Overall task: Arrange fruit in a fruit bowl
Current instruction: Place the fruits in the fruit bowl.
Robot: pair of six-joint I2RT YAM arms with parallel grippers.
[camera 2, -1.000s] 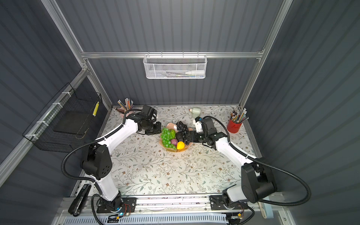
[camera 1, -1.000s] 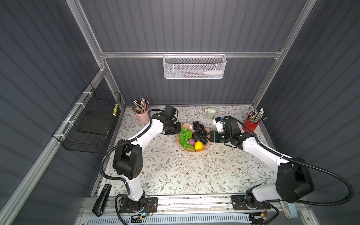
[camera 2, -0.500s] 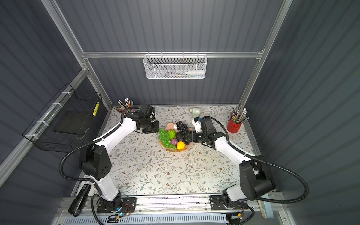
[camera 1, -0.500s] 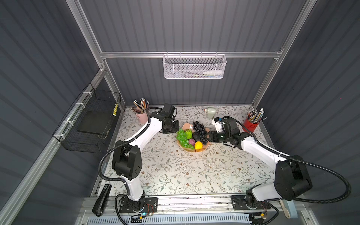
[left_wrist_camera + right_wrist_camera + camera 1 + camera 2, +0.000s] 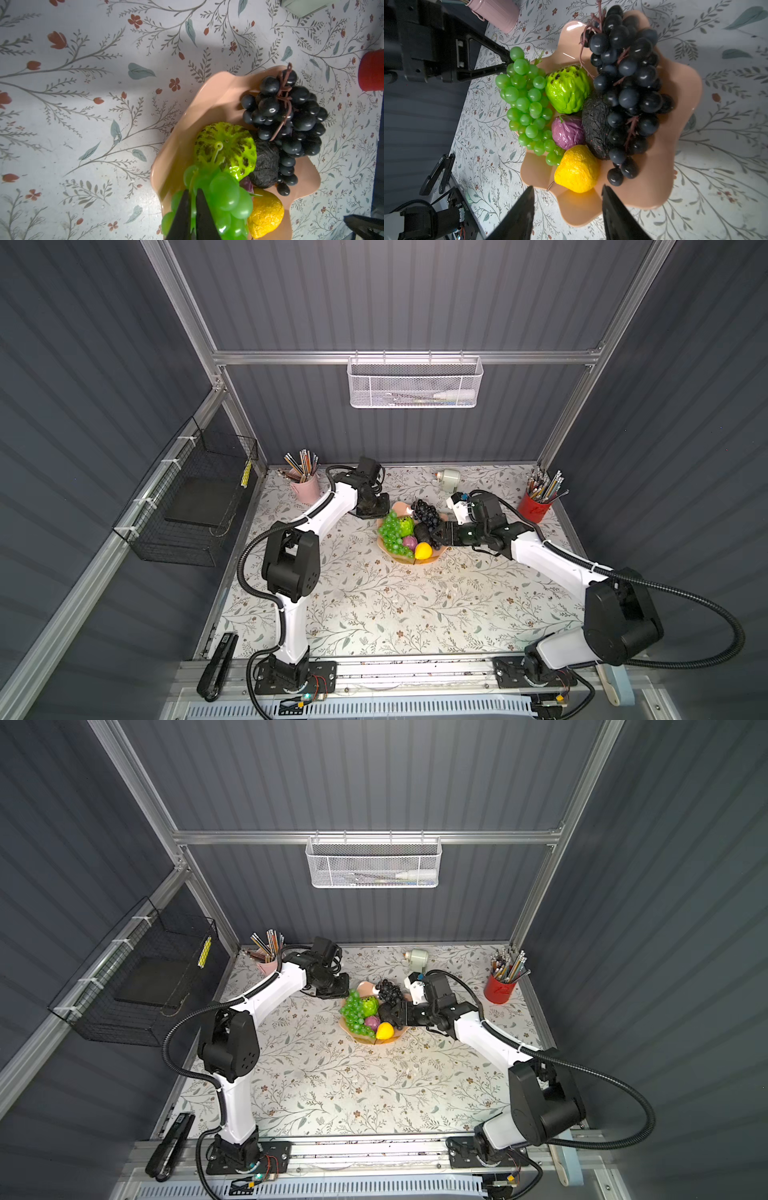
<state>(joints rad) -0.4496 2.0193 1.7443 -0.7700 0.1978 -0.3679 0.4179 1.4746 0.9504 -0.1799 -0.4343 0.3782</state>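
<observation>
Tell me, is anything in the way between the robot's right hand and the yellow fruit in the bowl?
Only the rim of the pink bowl. The open right hand hovers at that scalloped edge, and the yellow fruit lies just behind it, with no other fruit between.

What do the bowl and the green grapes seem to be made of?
Fruit bowl: probably glazed ceramic or glossy plastic; smooth salmon surface with sharp highlights. Green grape bunch: likely translucent plastic; light glows through the shiny grapes.
</observation>
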